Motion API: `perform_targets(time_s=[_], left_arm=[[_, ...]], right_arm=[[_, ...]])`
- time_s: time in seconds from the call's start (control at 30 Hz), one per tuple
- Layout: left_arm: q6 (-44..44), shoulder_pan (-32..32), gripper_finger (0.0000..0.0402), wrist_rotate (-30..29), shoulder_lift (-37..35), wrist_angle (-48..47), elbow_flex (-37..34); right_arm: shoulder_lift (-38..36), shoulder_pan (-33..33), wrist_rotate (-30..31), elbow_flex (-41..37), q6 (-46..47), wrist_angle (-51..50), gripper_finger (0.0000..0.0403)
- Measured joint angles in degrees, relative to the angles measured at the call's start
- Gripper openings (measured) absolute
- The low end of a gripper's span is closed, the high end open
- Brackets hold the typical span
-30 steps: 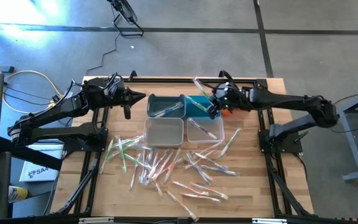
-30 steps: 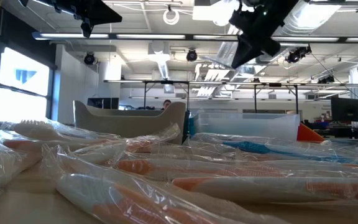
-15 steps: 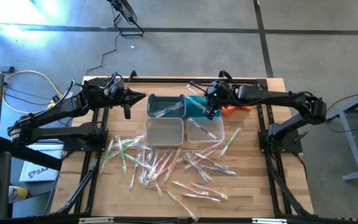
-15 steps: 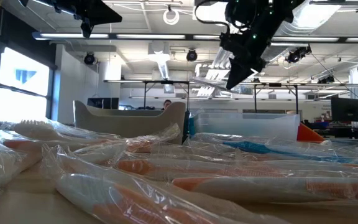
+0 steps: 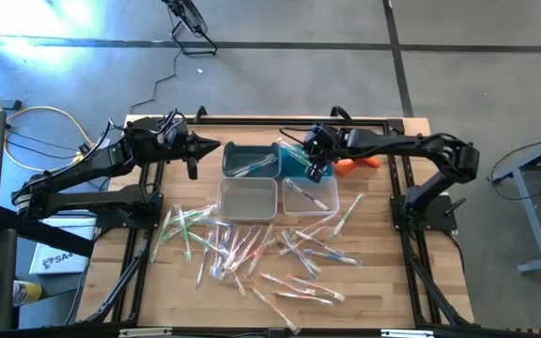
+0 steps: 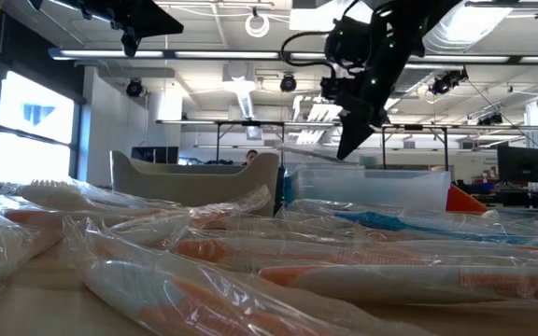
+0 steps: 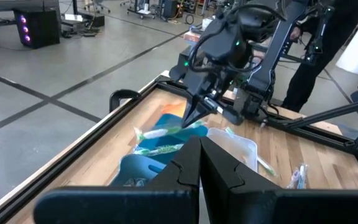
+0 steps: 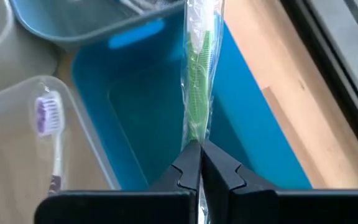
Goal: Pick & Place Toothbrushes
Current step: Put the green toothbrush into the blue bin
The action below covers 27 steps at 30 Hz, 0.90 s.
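Grip R: my right gripper (image 8: pixel 194 163) pinched green toothbrush (image 8: pixel 200 74) over blue bin (image 8: pixel 148 118), 12 o'clock of table.
Grip L: my left gripper (image 5: pixel 216 145) pressed together, idle at 10 o'clock.

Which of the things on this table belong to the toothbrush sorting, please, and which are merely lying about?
Belonging:
- green toothbrush held by the right gripper
- loose toothbrushes on the table
- blue bin
- clear bin

Lying about:
- orange cloth
- idle left gripper
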Motion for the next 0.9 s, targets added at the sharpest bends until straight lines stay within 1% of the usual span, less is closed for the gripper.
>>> perform_targets(time_s=[0.37,0.63,0.9], left_arm=[[0.00,-0.01,0.0000,0.00,0.01,-0.10,-0.01],[0.00,0.00,0.0000,-0.02,0.01,-0.11,-0.02],[0.00,-0.01,0.0000,-0.02,0.01,-0.09,-0.01]], right_arm=[[3.25,-1.13,0.19,-0.07,-1.58,-0.56,0.0003],[3.48,-3.40,0.37,-1.12,-0.49,-0.66,0.0003],[3.48,-4.38,-1.53,-1.68,0.11,-0.12,0.0003]])
